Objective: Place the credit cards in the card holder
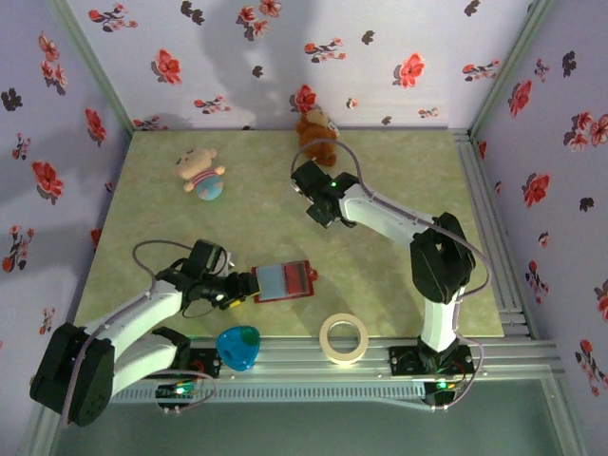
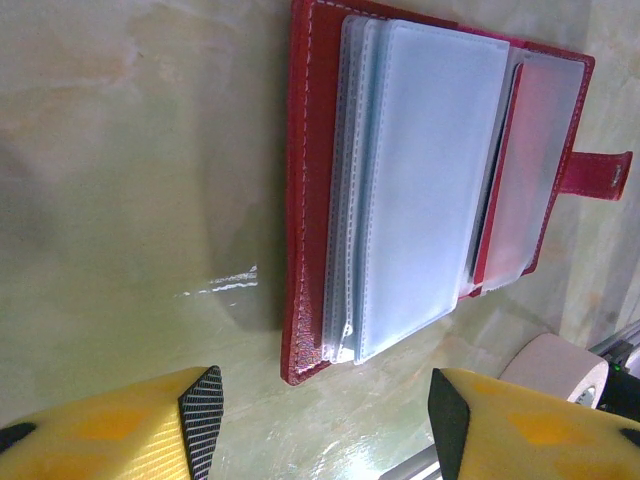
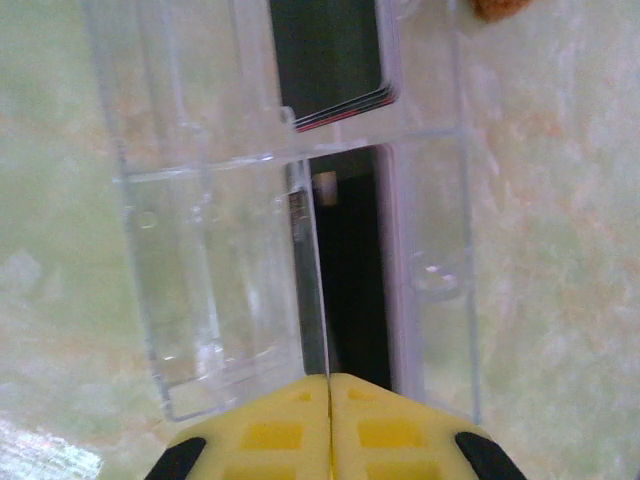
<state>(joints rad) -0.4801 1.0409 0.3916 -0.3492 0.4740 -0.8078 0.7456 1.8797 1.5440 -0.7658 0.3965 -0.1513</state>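
The card holder (image 1: 283,281) (image 2: 430,180) lies open on the green table, red-bordered with pale clear sleeves facing up. My left gripper (image 1: 245,288) (image 2: 325,400) hovers just off its left end, open, with nothing between its fingers. At the back of the table my right gripper (image 1: 306,185) (image 3: 328,378) is raised above a clear plastic box (image 3: 200,280). Its jaws are shut on a thin credit card (image 3: 312,280) that I see edge-on, standing up out of the box. More dark credit cards (image 3: 330,60) lie stacked in the box's far compartment.
A roll of tape (image 1: 344,338) (image 2: 555,365) and a blue heart-shaped object (image 1: 238,347) sit near the front edge. A striped plush toy (image 1: 201,174) and a brown bear (image 1: 316,133) lie at the back. Metal rails border the table's front and right sides.
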